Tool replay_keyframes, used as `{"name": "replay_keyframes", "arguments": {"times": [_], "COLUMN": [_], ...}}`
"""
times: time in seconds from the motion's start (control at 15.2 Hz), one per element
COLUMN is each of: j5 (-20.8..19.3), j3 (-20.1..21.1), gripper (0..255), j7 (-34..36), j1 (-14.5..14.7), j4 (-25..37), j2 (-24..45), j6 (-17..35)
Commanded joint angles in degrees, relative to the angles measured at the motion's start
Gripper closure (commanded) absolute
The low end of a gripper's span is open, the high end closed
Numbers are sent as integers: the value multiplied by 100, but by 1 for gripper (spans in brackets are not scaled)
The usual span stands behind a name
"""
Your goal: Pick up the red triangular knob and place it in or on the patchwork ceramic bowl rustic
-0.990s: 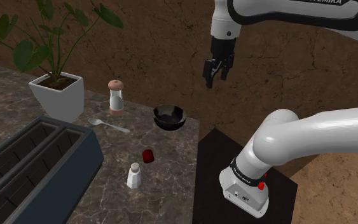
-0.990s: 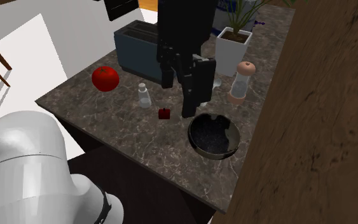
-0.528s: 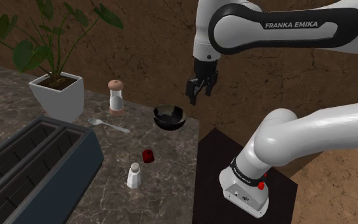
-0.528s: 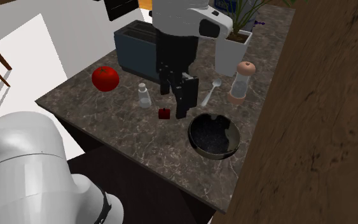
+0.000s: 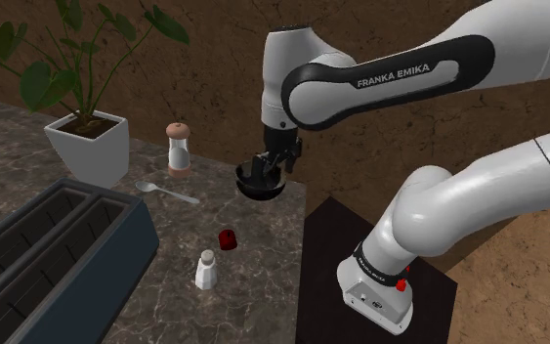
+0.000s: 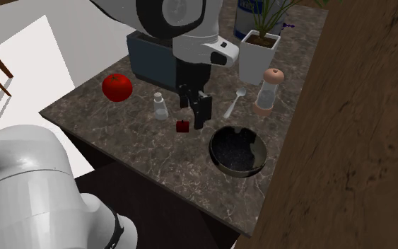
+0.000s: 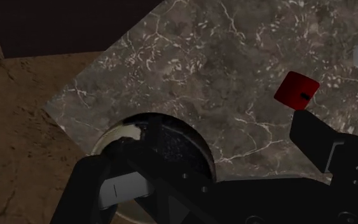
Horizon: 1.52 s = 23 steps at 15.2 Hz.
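Note:
The red knob [image 5: 228, 239] [image 6: 183, 126] is a small red block lying on the dark marble counter [image 5: 263, 293], between the white shaker and the bowl. The dark round bowl [image 5: 263, 190] [image 6: 237, 170] stands near the counter's edge by the brown wall. My gripper [image 5: 268, 166] [image 6: 194, 109] hangs open and holds nothing. It is low over the counter, close to the bowl's rim on the knob's side. In the wrist view the bowl [image 7: 171, 140] lies between my gripper's [image 7: 206, 165] spread fingers, and the knob [image 7: 296, 90] sits just beyond the right fingertip [image 7: 317, 140].
A white shaker [image 5: 205, 270] [image 6: 161, 107] stands near the knob. A spoon [image 5: 165, 192], a pink-topped grinder [image 5: 177, 149], a potted plant [image 5: 87, 142] and a blue-grey toaster [image 5: 58, 249] occupy the counter farther off. A red tomato [image 6: 117, 87] lies near the counter's corner.
The arm has swung down and towards the shoulder view's left. The gripper dropped from high beside the counter to just over the bowl, staying open. The objects have not moved.

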Motion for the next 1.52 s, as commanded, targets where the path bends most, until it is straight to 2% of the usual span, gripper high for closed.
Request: {"name": "replay_keyframes", "arguments": {"times": [0.0, 0.46, 0.79, 1.25, 1.45], "j5": [100, 37, -524, -962, -1005], "j3": [194, 811, 1140, 1076, 1063], "gripper": [0, 0, 0, 0, 0], "j7": [193, 904, 1667, 1984, 2014], "j1": [81, 164, 170, 172, 177], "j4": [-44, 151, 543, 430, 424], "j2": [337, 1829, 3057, 3613, 3662], "j6": [433, 1863, 2731, 3341, 3389]}}
